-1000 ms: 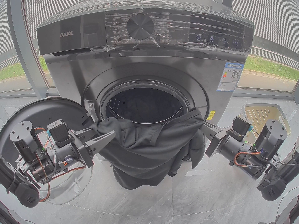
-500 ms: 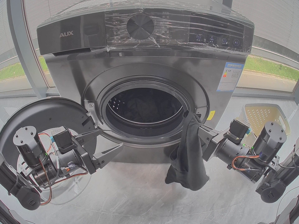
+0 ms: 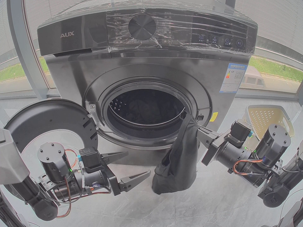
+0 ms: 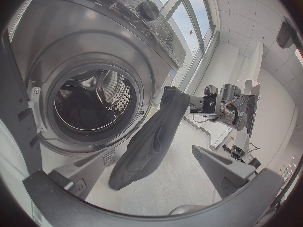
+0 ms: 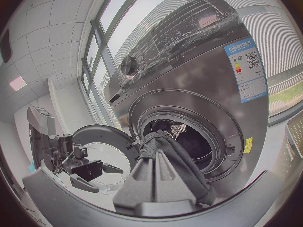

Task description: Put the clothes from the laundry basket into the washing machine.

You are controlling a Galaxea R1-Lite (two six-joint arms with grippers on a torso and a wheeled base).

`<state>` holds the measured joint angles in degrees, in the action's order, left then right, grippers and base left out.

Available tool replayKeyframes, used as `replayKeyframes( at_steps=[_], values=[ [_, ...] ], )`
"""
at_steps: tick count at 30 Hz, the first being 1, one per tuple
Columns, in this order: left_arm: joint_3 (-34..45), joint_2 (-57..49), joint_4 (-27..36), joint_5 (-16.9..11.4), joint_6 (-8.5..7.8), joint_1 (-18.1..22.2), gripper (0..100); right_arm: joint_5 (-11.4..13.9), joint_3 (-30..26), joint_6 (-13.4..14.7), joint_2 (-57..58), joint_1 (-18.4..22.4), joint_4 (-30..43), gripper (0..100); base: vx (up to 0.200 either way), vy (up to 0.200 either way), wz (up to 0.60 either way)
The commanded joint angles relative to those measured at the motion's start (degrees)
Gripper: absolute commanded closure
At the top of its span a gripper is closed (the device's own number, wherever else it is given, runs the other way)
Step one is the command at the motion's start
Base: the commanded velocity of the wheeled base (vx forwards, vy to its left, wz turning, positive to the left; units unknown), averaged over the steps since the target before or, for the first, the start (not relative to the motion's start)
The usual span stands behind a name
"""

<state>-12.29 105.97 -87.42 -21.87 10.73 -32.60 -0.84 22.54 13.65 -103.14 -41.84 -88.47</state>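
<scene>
Hanging from the right gripper (image 3: 197,129), whose fingers are pressed together on its top edge, a dark garment (image 3: 178,161) droops just right of centre in the head view. Its upper end sits at the lower right rim of the washing machine's (image 3: 151,66) open drum mouth (image 3: 145,107), where more dark cloth lies inside. The left gripper (image 3: 137,164) sits at lower left with fingers spread apart, below the swung-open door (image 3: 47,120), and a beige laundry basket (image 3: 268,117) stands at the right edge.
</scene>
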Motion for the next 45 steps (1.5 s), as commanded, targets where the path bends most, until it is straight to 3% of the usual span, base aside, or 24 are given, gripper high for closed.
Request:
replayKeyframes(
  at_steps=[1,11,26,32,35,39,42,43,45],
  values=[
    [-1.07,8.29,-1.61,0.34,-0.36,-0.19,0,0.05,0.84,-0.03,-0.13,-0.88,-0.21,100,0.0,0.0,0.0],
    [-1.77,10.22,-1.61,-0.01,-1.15,-0.27,0,-0.04,2.86,0.15,-1.71,-2.72,-0.3,100,0.0,0.0,0.0],
    [-11.97,19.18,-1.7,0.07,-1.32,-3.26,0,-0.3,4.88,-0.29,-3.2,-4.48,-0.21,100,0.0,0.0,0.0],
    [-13.02,20.5,-1.7,0.16,-1.41,-4.93,0,-2.41,5.32,-0.56,-2.94,-4.83,-0.21,100,0.0,0.0,0.0],
    [-14.78,22.79,-1.7,0.42,-2.47,-4.93,0,-2.5,5.32,-0.56,-2.68,-5.18,-0.21,100,0.0,0.0,0.0],
    [-18.91,26.92,-1.79,2.62,-5.98,-4.23,0,-2.59,4.79,-0.47,-2.24,-5.27,-0.21,100,0.0,0.0,0.0],
    [-19.53,27.27,-1.79,3.76,-5.72,-3.61,0,-2.59,4.71,-0.47,-2.24,-5.18,-0.21,100,0.0,0.0,0.0],
    [-19.53,27.27,-1.79,3.76,-5.81,-3.61,100,-2.67,4.71,-0.47,-2.24,-5.01,-0.21,100,0.0,0.0,0.0],
    [-19.44,26.83,-1.79,3.76,-5.63,-3.61,100,-2.67,4.79,-0.47,-2.32,-4.66,-0.21,100,0.0,0.0,0.0]
  ],
)
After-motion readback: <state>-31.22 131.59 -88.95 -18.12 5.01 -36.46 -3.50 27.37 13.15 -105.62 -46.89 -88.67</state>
